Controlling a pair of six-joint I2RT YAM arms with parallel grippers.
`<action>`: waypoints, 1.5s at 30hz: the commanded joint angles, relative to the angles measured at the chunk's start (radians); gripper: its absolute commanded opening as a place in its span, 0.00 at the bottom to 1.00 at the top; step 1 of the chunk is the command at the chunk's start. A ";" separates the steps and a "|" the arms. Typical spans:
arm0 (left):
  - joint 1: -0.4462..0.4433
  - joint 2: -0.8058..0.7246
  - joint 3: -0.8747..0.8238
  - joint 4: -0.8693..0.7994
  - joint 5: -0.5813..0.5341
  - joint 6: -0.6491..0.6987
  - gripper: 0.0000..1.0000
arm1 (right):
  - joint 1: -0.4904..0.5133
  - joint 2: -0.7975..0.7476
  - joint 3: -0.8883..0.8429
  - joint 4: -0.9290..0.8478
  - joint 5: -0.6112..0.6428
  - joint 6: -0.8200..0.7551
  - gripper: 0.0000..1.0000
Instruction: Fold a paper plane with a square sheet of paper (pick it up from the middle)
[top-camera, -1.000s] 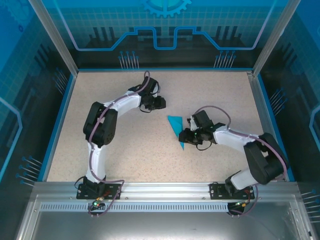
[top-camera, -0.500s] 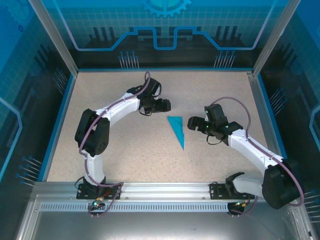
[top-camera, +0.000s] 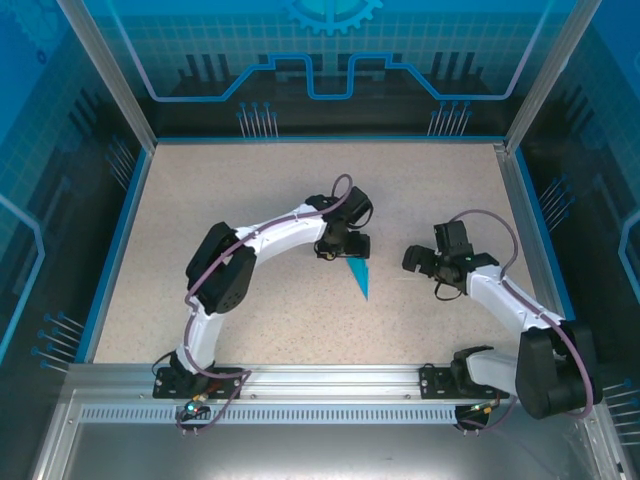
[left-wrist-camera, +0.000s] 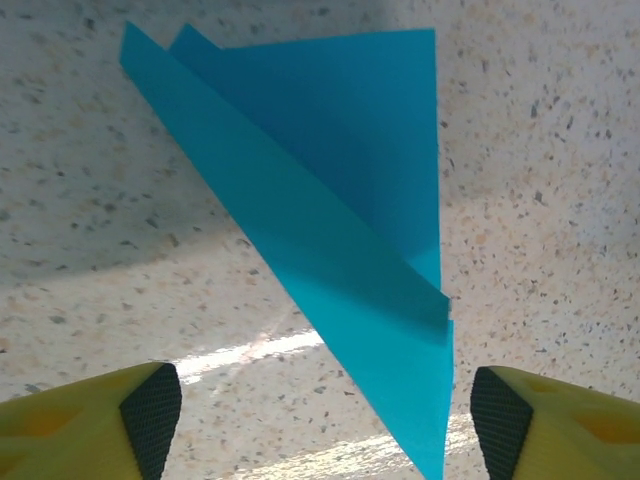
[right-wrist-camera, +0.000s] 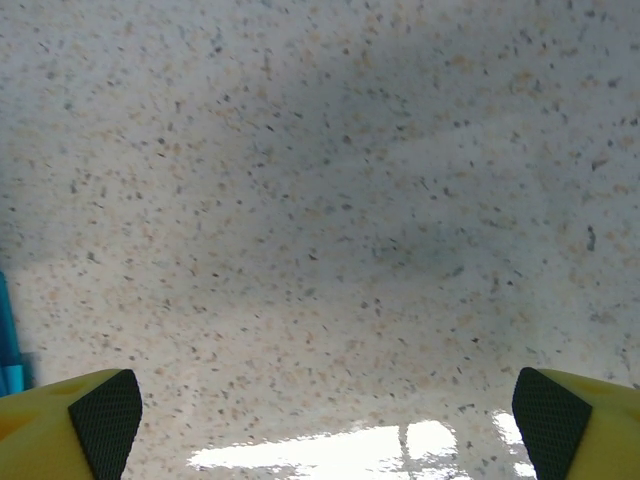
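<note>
Since a second ago the left arm has swung in across the table (top-camera: 250, 180), and the left gripper (top-camera: 347, 249) now hangs right over the wide end of the paper plane (top-camera: 358, 279). The right gripper (top-camera: 413, 260) has drawn back from the paper's edge and sits off to the plane's other side, apart from it. Both pairs of jaws have spread wider than they were.

In the left wrist view the left gripper (left-wrist-camera: 325, 425) is released. Its yellow fingers with black pads (left-wrist-camera: 152, 405) stand wide apart at the bottom corners and grip nothing. Ahead of and beneath them the paper plane (left-wrist-camera: 330, 220) lies flat on the speckled table (left-wrist-camera: 560, 150) — a long turquoise triangle with a narrower flap folded over it along a diagonal crease. One sharp corner reaches down between the two fingers, nearer the one on the right of that view. How far the pads hang above the paper cannot be told.

The right gripper (right-wrist-camera: 325, 430) is likewise open, its pads far apart with bare table (right-wrist-camera: 330, 200) between them. A thin turquoise strip (right-wrist-camera: 8, 335) shows just beyond the finger on the left of that view — probably the plane's edge, though too little of it shows to be sure.

From above, the plane's narrow point sticks out from under the left gripper toward the arm bases.
</note>
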 joint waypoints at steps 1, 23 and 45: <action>-0.008 0.040 0.055 -0.058 0.019 -0.059 0.75 | -0.027 -0.025 -0.018 0.021 -0.030 -0.019 0.99; -0.004 0.074 0.096 -0.102 0.045 -0.073 0.37 | -0.035 -0.040 -0.035 0.025 -0.047 -0.018 1.00; 0.112 -0.236 -0.235 0.290 0.311 0.020 0.00 | -0.035 -0.053 0.002 0.068 -0.279 0.029 0.99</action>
